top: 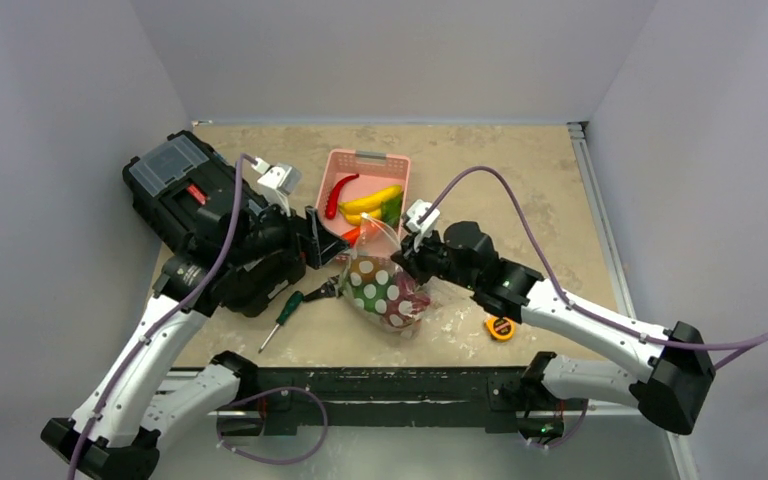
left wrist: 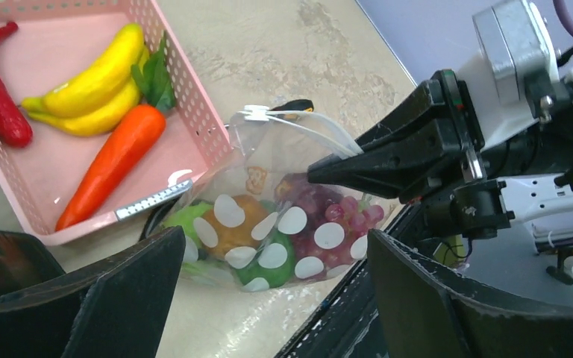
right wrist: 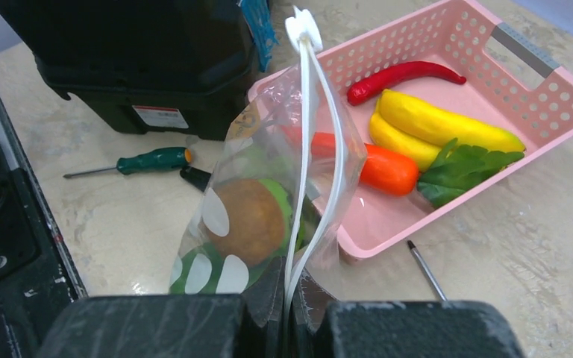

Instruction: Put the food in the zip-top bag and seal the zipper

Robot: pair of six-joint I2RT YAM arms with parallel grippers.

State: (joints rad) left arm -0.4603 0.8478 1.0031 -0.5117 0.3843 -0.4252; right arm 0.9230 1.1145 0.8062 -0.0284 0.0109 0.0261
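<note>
- Zip-top bag (top: 385,292), top view: lies at frame centre, just below pink basket (top: 400,165). Soft, slippery film, light despite the food inside; likely to sag, so best taken by the stiffer mouth rim. Pinched at upper right edge by right gripper (top: 407,262); flanked on the left by left gripper (top: 332,250), spread wide.
- Left wrist view: shows bag at centre, between own parted fingers (left wrist: 119,298) and apparently clear of both, with zipper (left wrist: 310,130) running up-left out of the other arm's closed black jaws.
- Right wrist view: shows own fingers (right wrist: 194,328) pressed together on zipper at bottom centre, white strips bowing slightly apart above the grip; seal probably incomplete.
</note>
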